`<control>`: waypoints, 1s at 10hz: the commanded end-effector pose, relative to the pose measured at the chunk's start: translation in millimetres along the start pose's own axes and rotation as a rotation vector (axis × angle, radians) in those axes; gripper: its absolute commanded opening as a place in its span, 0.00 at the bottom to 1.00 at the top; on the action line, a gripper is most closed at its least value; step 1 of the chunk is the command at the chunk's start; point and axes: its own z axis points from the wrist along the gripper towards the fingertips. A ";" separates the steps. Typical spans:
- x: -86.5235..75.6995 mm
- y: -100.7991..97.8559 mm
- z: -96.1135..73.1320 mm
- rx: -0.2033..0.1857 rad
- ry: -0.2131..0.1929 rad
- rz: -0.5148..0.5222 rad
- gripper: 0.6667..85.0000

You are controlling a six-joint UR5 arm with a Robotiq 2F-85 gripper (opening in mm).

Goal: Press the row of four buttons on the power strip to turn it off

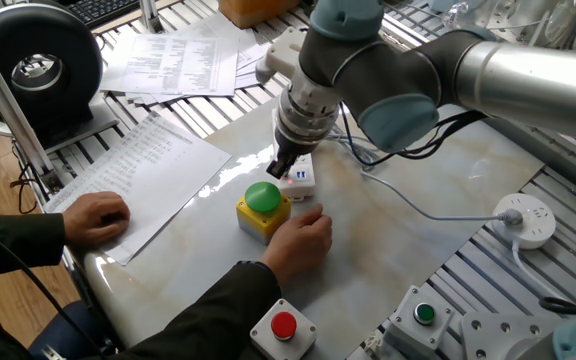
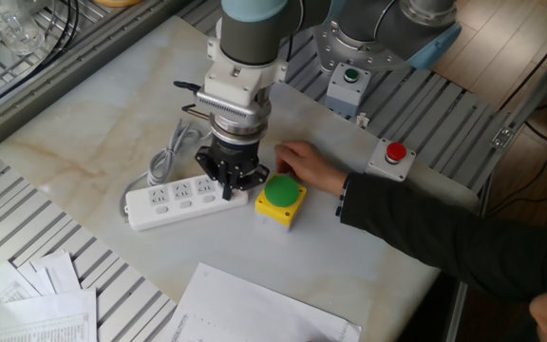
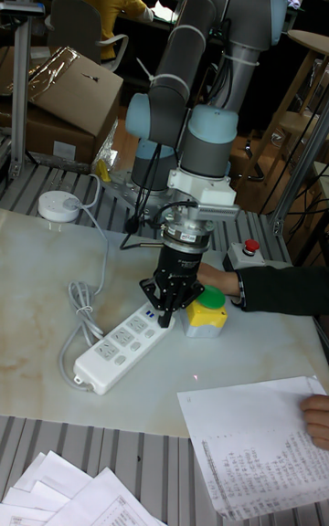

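Strip: the white power strip (image 2: 183,200) lies flat on the marble desk (image 2: 84,142), running diagonally; its grey cord (image 2: 164,157) is looped just behind it. In the tall fixed view its USB end (image 3: 146,316) sits under the end effector.
Buttons: the row of four switches along the strip's edge is only partly in view; most of that end is hidden by the tool.
End effector: the end effector (image 3: 167,318) points straight down at the strip's end nearest the yellow box (image 2: 280,210), its dark fingers (image 2: 228,182) at or just above the strip's top. Contact cannot be judged, but the fingers are together.
Arm: the grey UR5 arm (image 1: 408,70) reaches in from the far side in one fixed view.
Green button: a big green dome (image 1: 263,196) on the yellow box stands just beside the strip's end.
Hands: a person's hand (image 1: 298,240) in a dark sleeve rests on the desk touching the yellow box; another hand (image 1: 93,218) lies on a printed sheet (image 1: 153,165).
Other boxes: a red-button box (image 2: 395,155) and a green-button box (image 2: 351,81) sit on the slatted bench edge, well apart from the strip.
Puck: a round white socket (image 1: 526,218) lies at the far desk edge.
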 end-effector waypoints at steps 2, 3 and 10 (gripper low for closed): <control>3.1 0.1 -0.8 -0.012 -0.010 0.012 0.00; 6.0 -0.4 -13.2 -0.017 0.010 0.011 0.00; -30.0 -48.5 -67.0 0.071 0.083 0.025 0.00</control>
